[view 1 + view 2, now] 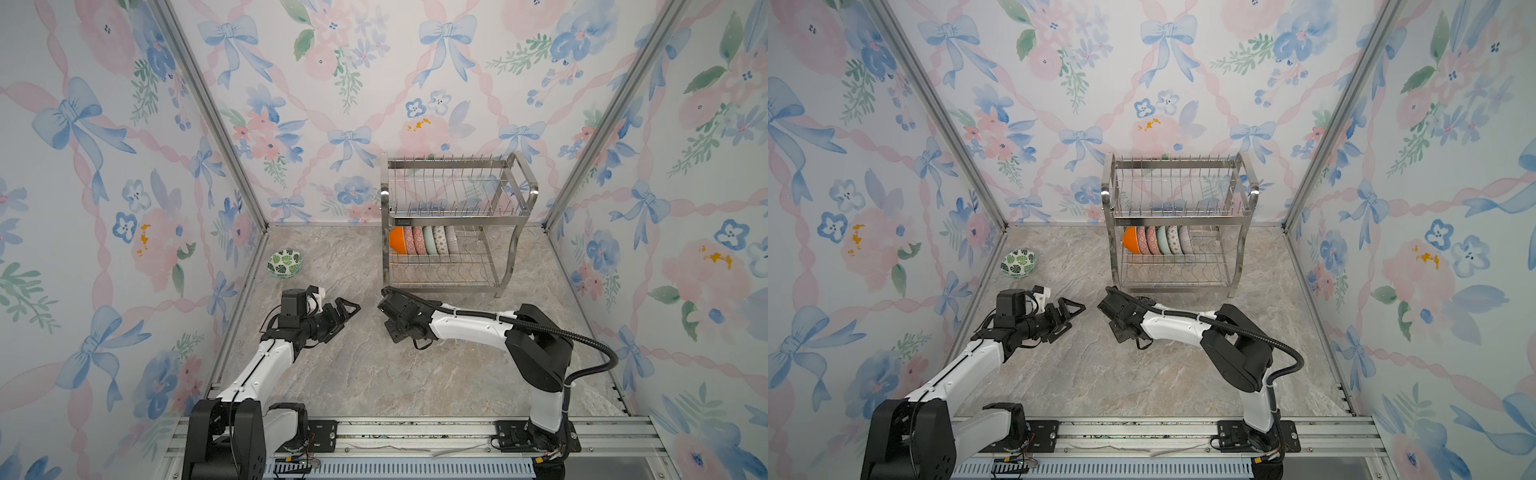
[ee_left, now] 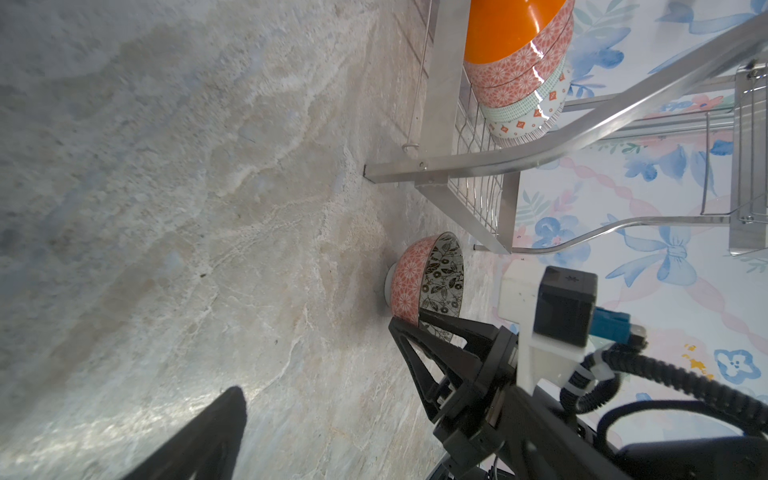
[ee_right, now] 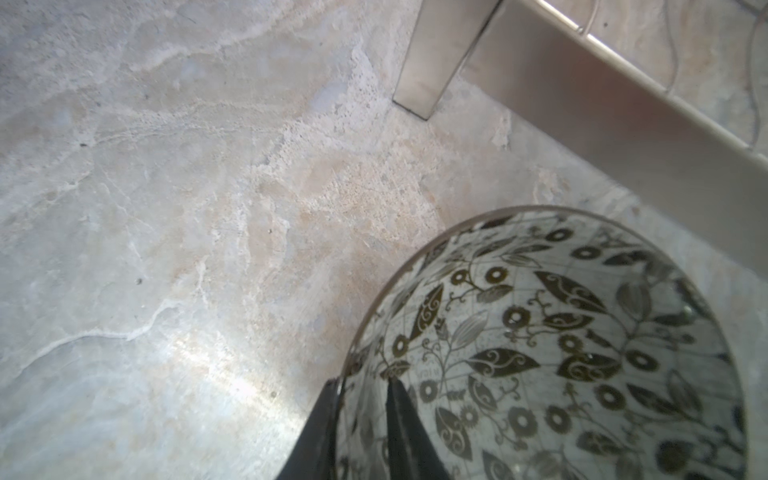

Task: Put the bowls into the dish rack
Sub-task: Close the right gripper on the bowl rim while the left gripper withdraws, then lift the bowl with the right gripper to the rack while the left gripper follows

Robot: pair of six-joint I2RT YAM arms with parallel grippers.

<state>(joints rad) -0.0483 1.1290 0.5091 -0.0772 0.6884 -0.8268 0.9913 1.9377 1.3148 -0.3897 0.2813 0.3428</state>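
- right arm (image 1: 469, 328) bent at the elbow, forearm reaching leftward, wrist tipped down before the dish rack (image 1: 457, 195)
- right gripper (image 3: 361, 384) closing on the rim of the dark-leaf bowl (image 3: 540, 332), one finger inside, one outside; the bowl rests on the table (image 1: 374, 374) just beside the rack's front leg
- left arm (image 1: 266, 361) stretched forward; left gripper (image 1: 347, 309) spread wide, empty
- six bowls (image 1: 424, 241) on edge in the lower tier; green-leaf bowl (image 1: 284, 262) well apart on the table, near the left wall

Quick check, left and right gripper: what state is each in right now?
Left gripper: open, holding nothing.
Right gripper: closing on the rim of the dark-leaf bowl.
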